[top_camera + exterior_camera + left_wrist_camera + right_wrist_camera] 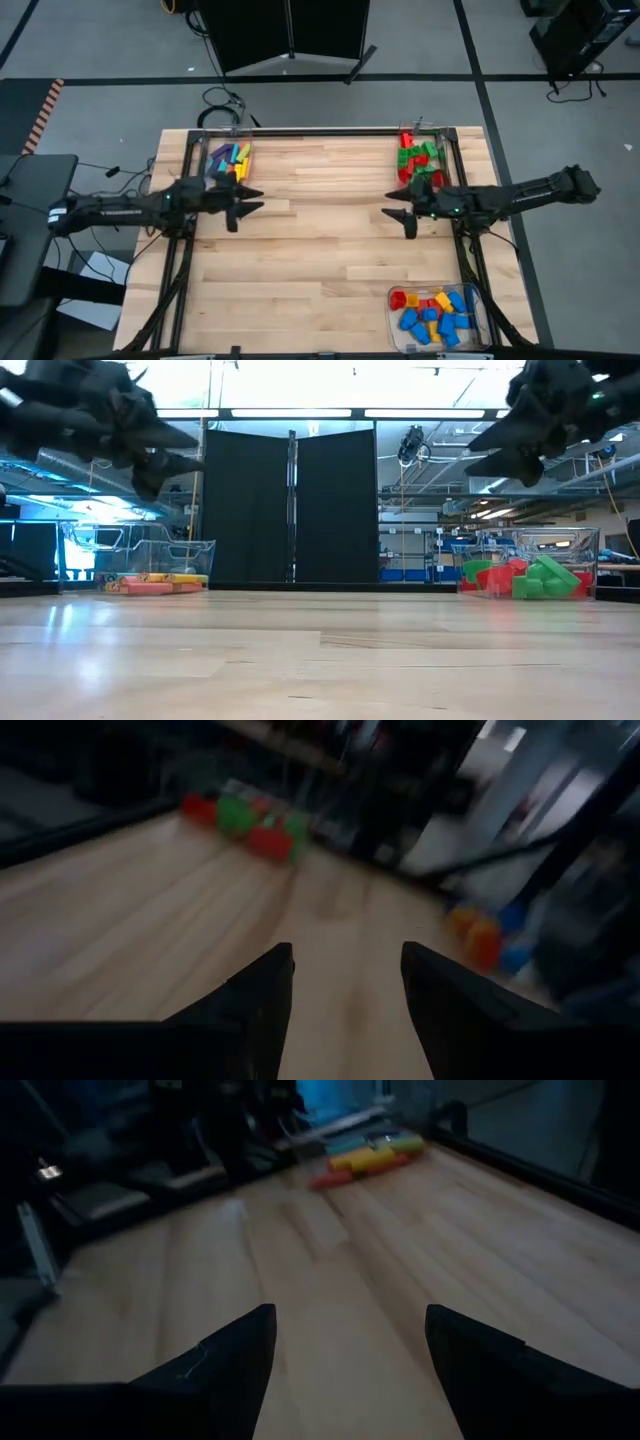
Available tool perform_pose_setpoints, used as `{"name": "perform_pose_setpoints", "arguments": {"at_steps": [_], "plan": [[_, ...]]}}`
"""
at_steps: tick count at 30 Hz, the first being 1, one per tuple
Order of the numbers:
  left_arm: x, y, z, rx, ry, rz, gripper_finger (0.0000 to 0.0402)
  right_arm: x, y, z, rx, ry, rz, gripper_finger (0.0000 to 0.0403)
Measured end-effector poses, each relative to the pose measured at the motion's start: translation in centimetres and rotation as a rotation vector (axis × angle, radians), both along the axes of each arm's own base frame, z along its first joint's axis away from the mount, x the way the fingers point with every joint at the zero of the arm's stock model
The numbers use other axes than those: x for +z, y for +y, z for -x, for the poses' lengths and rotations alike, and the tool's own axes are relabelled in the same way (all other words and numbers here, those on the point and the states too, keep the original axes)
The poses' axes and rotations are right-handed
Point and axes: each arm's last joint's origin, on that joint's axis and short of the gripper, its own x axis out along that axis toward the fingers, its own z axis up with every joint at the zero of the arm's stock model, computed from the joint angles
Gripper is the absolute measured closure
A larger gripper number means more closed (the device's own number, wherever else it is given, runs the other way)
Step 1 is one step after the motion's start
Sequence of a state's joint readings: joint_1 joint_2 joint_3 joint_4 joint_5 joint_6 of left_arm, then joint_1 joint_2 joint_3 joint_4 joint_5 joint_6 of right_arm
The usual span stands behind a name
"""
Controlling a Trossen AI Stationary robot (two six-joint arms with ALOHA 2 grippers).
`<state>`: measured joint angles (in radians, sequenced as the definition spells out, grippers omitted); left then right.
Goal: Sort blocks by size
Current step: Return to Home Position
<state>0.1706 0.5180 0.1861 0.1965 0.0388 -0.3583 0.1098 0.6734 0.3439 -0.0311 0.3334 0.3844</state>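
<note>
A pale wooden counter (320, 260) with visible plank grain carries three clear plastic bins. Two dark robot arms are held level above it, facing each other across the bare middle.

The left gripper (255, 200) hangs clear of the wood on the left, just beside the far-left bin (130, 555). Its fingers (258, 1005) are spread apart and hold nothing. The right gripper (392, 205) mirrors it on the right, just beside the far-right bin (560, 545), with its fingers (225, 1365) likewise apart and empty.

No blocks lie loose on the wood:
- **Far-left bin:** glossy long bars (232, 156) in purple, yellow and orange lie flat.
- **Far-right bin:** chunkier red and green bricks (418, 160) are heaped.
- **Near-right bin (391, 325):** short stubs (432, 312), mostly blue with some red, yellow and orange.

Blocks lie ahead of each gripper's fingertips, across the counter. Neither arm seems lined up for a pick, and the sorting looks finished.
</note>
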Motion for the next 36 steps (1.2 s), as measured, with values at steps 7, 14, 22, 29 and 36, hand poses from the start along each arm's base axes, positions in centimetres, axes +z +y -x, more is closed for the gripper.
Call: {"name": "perform_pose_setpoints", "arguments": {"at_steps": [7, 14, 22, 29, 36], "plan": [[-1.4, -1.5, 1.8, -0.234, -0.268, 0.029, 0.0208, -0.6, 0.5, 1.6, 0.017, -0.062, -0.022, 0.0135], [-2.5, -2.1, 2.3, -0.349, -0.181, -0.001, 0.0208, -0.7, 0.3, 2.6, -0.017, -0.097, 0.008, 0.0135], [-3.7, -1.4, 2.6, -0.103, -0.052, -0.144, 0.0208, 0.0, 0.1, 3.6, -0.015, -0.159, 0.018, 0.0135], [-4.5, -1.2, 2.9, -0.070, 0.047, -0.198, 0.0208, 0.0, 0.0, 4.4, -0.011, -0.159, 0.030, 0.0135], [-4.6, -1.1, 2.9, -0.024, 0.059, -0.225, 0.0208, -0.2, -0.2, 5.5, 0.002, -0.142, 0.069, 0.0135]]}}
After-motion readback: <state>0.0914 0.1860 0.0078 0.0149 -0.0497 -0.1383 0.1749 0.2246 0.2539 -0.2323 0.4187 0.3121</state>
